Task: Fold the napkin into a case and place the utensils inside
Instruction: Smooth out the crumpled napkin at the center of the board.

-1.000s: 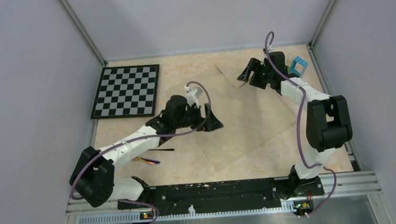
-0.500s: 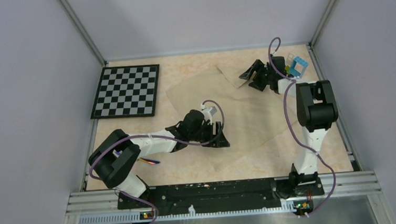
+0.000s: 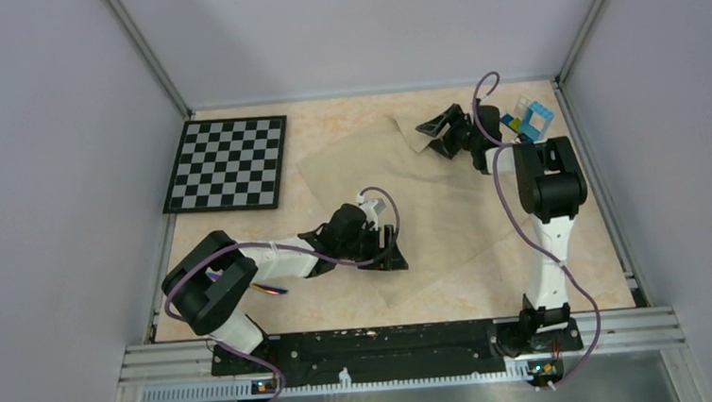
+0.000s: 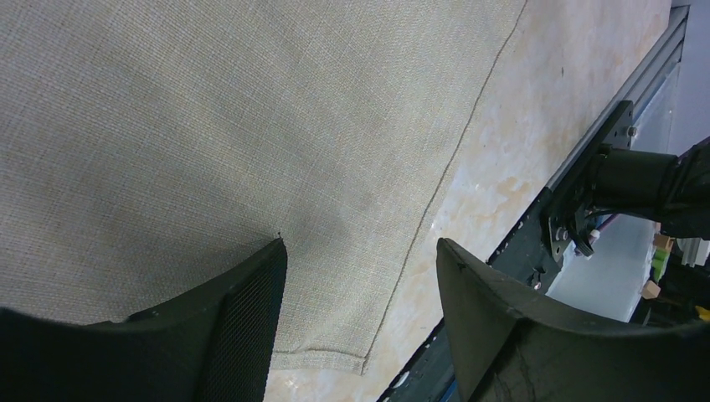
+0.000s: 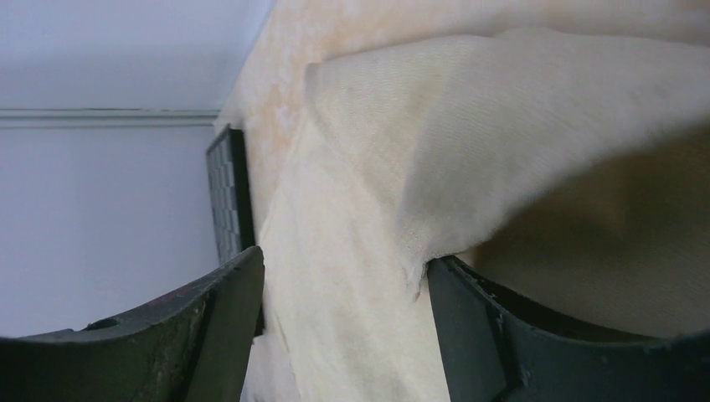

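**Left end effector** (image 4: 360, 247): released, jaws moderately wide, nothing grasped. It sits low over the near-left side of the napkin (image 3: 428, 205). One textured black finger (image 4: 243, 310) has its tip at the cloth; the other stands beyond the stitched hem, over the bare surface (image 4: 502, 142) — the jaws straddle the napkin's edge close to its near corner.

**Right end effector** (image 5: 343, 260): also released, jaws wide. A raised flap at the napkin's far corner arches between them, and its loose edge meets the inner face of one finger (image 5: 477, 327). No clamping is visible.

**Layout:** The napkin lies as a flat, diamond-turned sheet across the middle of the surface, unfolded apart from that far flap. Open surface runs along its near edges and to the right. The chequered board (image 3: 226, 163) lies at the far left, near but apart from the cloth. The toy bricks (image 3: 531, 121) sit just beside the right arm in the far right corner. The utensils (image 3: 267, 288) lie at the near left, largely hidden beneath the left arm.

**Materials:** cream-beige woven cloth with a visible grain; marbled beige surface; matt black fingers, curved and tapering.
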Available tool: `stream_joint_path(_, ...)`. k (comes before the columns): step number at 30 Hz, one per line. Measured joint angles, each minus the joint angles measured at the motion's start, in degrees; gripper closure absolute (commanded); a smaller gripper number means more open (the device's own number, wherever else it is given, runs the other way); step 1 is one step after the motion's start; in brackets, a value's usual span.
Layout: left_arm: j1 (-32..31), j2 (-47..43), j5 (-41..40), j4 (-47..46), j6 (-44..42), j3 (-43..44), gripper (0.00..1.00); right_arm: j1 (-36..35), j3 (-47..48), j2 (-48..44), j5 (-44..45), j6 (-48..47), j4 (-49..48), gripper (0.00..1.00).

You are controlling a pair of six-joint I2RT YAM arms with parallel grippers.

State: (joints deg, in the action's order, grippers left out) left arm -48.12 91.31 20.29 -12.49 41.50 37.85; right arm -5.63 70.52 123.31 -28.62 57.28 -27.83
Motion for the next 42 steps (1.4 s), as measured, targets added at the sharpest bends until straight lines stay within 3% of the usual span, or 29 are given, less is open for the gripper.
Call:
stream_joint_path(5, 0.0, 0.0, -0.3, -0.4, 0.2, -0.2, 0.28, -1.5, 6.7, 5.7, 1.0, 10.1, -10.4, 0.31)
stream_joint_path(11, 0.0, 0.0, -0.5, -0.3, 0.4, -0.2, 0.26, 0.8, 24.2, 15.4, 7.6, 19.7, -19.1, 0.29)
stream_joint_path(15, -0.2, -0.2, -0.7, 1.3, -0.1, 0.7, 0.23, 3.7, 39.8, 21.3, 9.2, 18.0, -13.1, 0.30)
stream_joint_path(20, -0.3, -3.1, -2.5, 5.7, -1.2, 1.0, 0.16, 5.6, 40.9, 17.5, 8.0, 6.8, 1.1, 0.25)
stream_joint_path(23, -0.3, -5.8, -3.3, 7.1, -1.4, 1.0, 0.12, 4.7, 37.3, 11.4, 6.8, -2.9, 13.3, 0.22)
stream_joint_path(26, -0.3, -7.2, -3.2, 6.6, -1.4, 1.0, 0.12, 3.1, 27.1, 1.7, 6.2, -9.8, 19.6, 0.22)
stream_joint_path(32, -1.6, -5.6, -1.6, 3.5, 0.0, 1.0, 0.07, 1.2, 4.5, -14.0, 4.6, -12.3, 16.3, 0.29)
stream_joint_path(36, -3.6, -2.8, -1.5, 2.1, 1.2, 1.2, 0.07, 1.3, -1.0, -11.4, 1.9, -7.8, 10.7, 0.33)
stream_joint_path(42, -4.5, -1.6, -1.8, 1.6, 2.4, 1.2, 0.07, -1.0, -1.9, -4.2, 1.1, -1.4, 5.4, 0.37)
